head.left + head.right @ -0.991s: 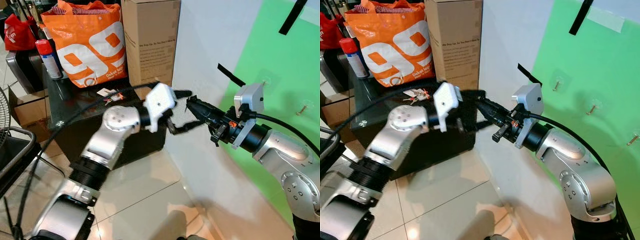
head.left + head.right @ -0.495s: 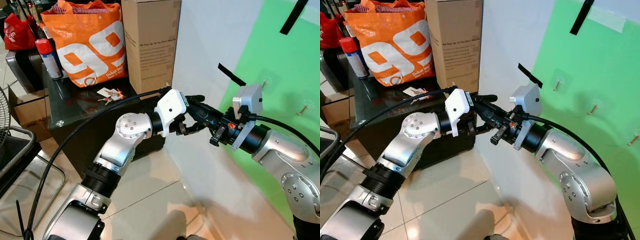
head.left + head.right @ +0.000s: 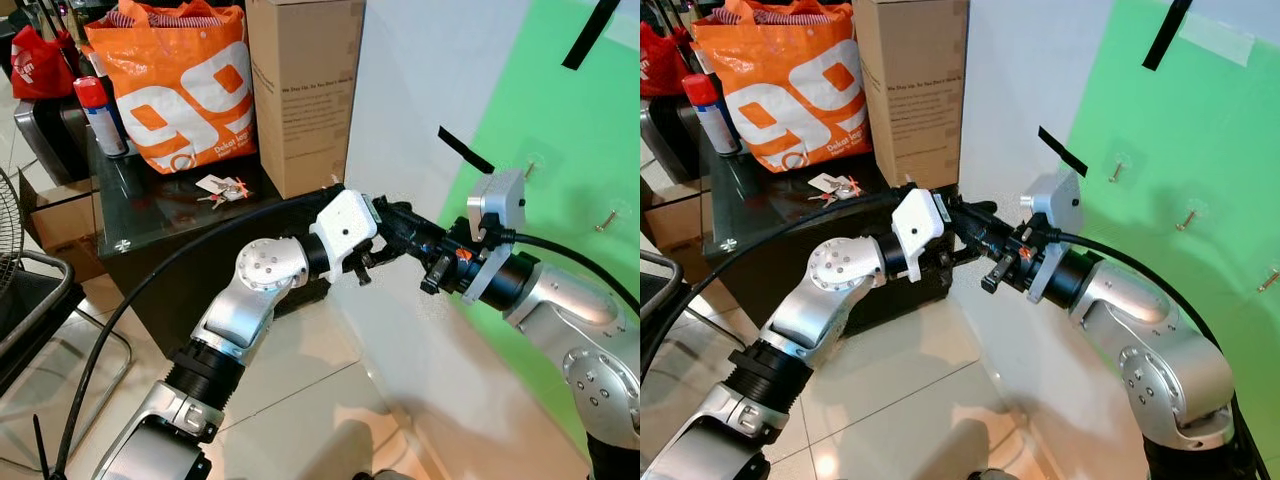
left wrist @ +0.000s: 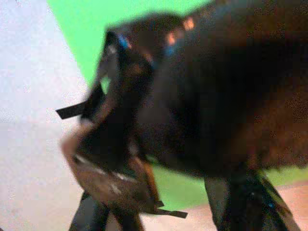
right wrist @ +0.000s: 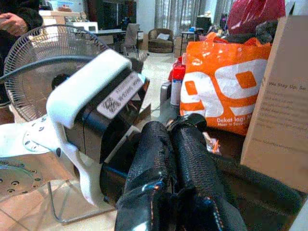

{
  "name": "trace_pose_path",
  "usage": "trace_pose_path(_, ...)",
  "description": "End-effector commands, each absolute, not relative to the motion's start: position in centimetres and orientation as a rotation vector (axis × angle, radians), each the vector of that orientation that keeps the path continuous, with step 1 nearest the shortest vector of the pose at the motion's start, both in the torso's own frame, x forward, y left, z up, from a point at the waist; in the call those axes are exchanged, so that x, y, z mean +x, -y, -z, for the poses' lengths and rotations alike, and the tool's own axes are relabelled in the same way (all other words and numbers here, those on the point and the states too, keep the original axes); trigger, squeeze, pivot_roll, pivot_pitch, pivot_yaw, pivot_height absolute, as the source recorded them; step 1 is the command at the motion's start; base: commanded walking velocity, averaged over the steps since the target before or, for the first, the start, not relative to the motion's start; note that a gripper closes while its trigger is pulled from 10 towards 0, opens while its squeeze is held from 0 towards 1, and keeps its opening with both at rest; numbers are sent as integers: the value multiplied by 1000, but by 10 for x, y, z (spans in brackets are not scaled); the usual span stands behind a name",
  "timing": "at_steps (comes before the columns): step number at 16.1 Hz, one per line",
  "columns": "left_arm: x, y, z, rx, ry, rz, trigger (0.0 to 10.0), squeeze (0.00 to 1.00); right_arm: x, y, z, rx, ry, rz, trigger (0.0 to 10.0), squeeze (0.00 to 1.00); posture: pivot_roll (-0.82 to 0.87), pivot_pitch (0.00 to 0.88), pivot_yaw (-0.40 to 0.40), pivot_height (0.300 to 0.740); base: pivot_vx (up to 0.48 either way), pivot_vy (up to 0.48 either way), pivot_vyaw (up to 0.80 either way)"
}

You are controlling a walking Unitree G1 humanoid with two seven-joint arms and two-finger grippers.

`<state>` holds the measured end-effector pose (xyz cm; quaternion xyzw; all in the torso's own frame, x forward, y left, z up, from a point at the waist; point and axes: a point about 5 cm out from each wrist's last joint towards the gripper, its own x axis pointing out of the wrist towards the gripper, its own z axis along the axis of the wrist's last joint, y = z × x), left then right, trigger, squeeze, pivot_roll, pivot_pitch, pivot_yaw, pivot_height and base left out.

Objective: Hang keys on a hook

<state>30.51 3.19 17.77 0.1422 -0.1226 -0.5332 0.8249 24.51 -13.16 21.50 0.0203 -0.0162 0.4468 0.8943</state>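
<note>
The keys (image 3: pixel 218 188) are seen lying on the dark glass counter (image 3: pixel 150 215), just in front of the orange shopping bag (image 3: pixel 180 85) and beside the tall cardboard box (image 3: pixel 300 90); they are small in the eye views, and only a pale tag and some reddish bits can be made out. In the right wrist view the same bunch is glimpsed as a small orange-and-white speck (image 5: pixel 210 143) past the black fingers (image 5: pixel 192 159), at the foot of the bag.

The hooks (image 3: pixel 1185 217) are found well apart from the keys, as small pegs on the green wall panel (image 3: pixel 1180 150); their shape is too small to be read.

Between the two, the left hand (image 3: pixel 385 235) and the right hand (image 3: pixel 400 222) are met in mid-air in front of the white wall, fingers overlapping, so that one cannot be told from the other at the tips. In the right wrist view the right hand's two fingers are shown pressed together, with nothing visible between them, and the left hand's white housing (image 5: pixel 91 91) lies just beside them. The left wrist view is blurred and largely covered by a dark, close shape, against green and white wall; whether the left hand's fingers are spread or closed cannot be told.

A spray can (image 3: pixel 100 118) and a red bag (image 3: pixel 38 62) are placed beyond the orange bag, and a fan (image 5: pixel 41 62) is shown in the right wrist view.
</note>
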Motion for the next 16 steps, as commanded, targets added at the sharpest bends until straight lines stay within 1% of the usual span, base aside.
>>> trace_pose_path(1,302,-29,-180,318,280,1139,0,0,244,132,-219,37,50,-938,10000,0,-64,0,-32,740,0,0,0)
trace_pose_path(16,301,-29,-178,330,273,1125,0,0,243,133,-218,38,46,-939,10000,0,-65,0,-35,740,0,0,0)
